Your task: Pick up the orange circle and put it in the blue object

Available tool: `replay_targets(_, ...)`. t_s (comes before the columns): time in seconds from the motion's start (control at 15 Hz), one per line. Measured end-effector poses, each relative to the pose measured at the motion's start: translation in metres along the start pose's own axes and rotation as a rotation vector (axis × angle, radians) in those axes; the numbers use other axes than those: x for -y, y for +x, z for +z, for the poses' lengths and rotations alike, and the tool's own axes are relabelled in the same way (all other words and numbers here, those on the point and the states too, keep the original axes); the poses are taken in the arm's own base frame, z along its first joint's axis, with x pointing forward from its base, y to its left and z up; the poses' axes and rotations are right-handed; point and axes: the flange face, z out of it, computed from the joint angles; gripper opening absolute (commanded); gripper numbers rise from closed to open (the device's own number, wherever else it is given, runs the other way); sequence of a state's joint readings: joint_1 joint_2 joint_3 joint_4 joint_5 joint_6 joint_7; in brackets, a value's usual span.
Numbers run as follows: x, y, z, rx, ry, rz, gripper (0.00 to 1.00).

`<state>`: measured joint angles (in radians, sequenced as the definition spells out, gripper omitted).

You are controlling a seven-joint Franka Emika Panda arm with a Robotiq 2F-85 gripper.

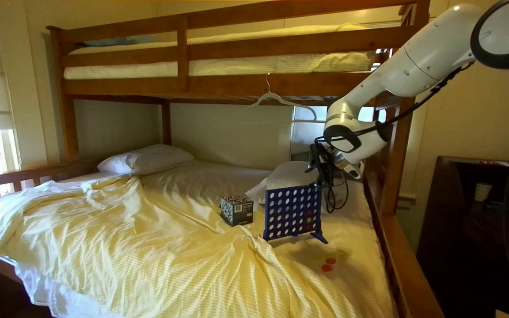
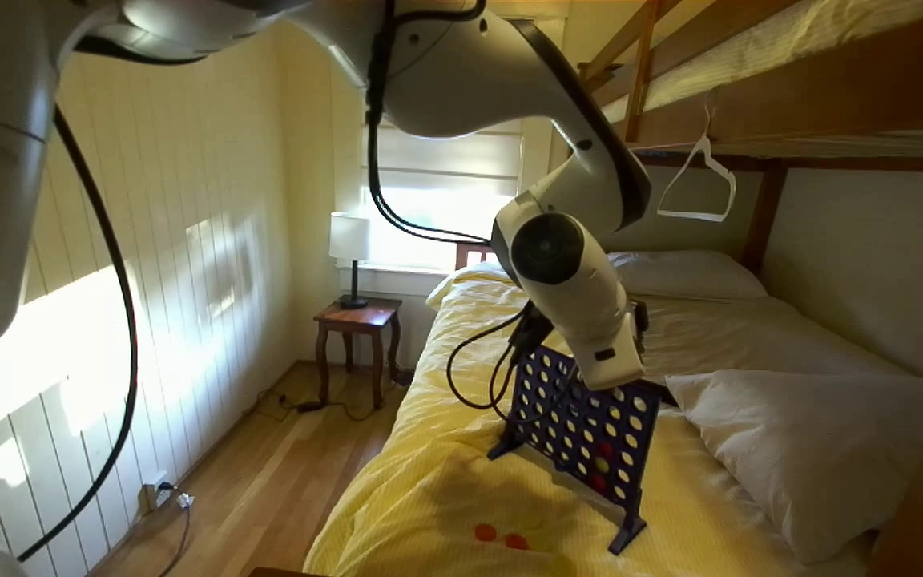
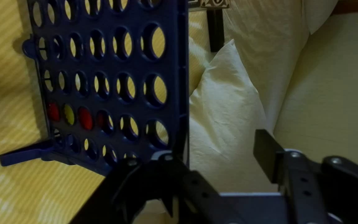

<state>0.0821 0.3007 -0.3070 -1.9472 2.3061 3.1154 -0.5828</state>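
Observation:
The blue grid [image 1: 292, 212] stands upright on the bed; it also shows in an exterior view [image 2: 582, 417], partly behind the arm, and large in the wrist view [image 3: 110, 68]. One of its columns holds red and yellow tokens. Two orange circles [image 1: 326, 267] [image 1: 330, 261] lie flat on the bedspread in front of the grid; both show in an exterior view [image 2: 485, 532] [image 2: 516, 542]. They are out of the wrist view. My gripper [image 3: 222, 149] is open, its fingers wide apart with nothing between them. It is at the grid's top edge, one finger beside that edge; contact is unclear.
A small patterned box [image 1: 237, 210] stands on the bed behind the grid. A pillow [image 2: 814, 449] lies beside the grid. The upper bunk [image 1: 219, 84] with a hanger [image 1: 276, 98] is overhead. A wooden side rail [image 1: 396, 260] edges the bed. The bedspread is wrinkled.

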Motion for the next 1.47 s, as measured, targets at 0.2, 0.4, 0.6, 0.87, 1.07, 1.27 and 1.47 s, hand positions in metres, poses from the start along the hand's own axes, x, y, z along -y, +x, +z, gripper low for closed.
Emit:
replay_targets(0.2,0.002,0.001,0.001,0.050,0.031,-0.017,1.00)
replay_targets(0.4,-0.010,0.000,0.003,0.132,0.008,-0.152,1.00)
replay_targets(0.6,-0.022,0.006,0.001,0.187,-0.038,-0.307,1.00)
replay_targets(0.87,-0.026,0.019,-0.009,0.232,-0.097,-0.510,1.00)
replay_targets(1.07,-0.029,0.029,-0.015,0.272,-0.154,-0.662,1.00)
replay_targets(1.27,-0.034,0.038,-0.019,0.324,-0.221,-0.791,1.00)
replay_targets(1.47,-0.034,0.044,-0.021,0.368,-0.279,-0.889,1.00)
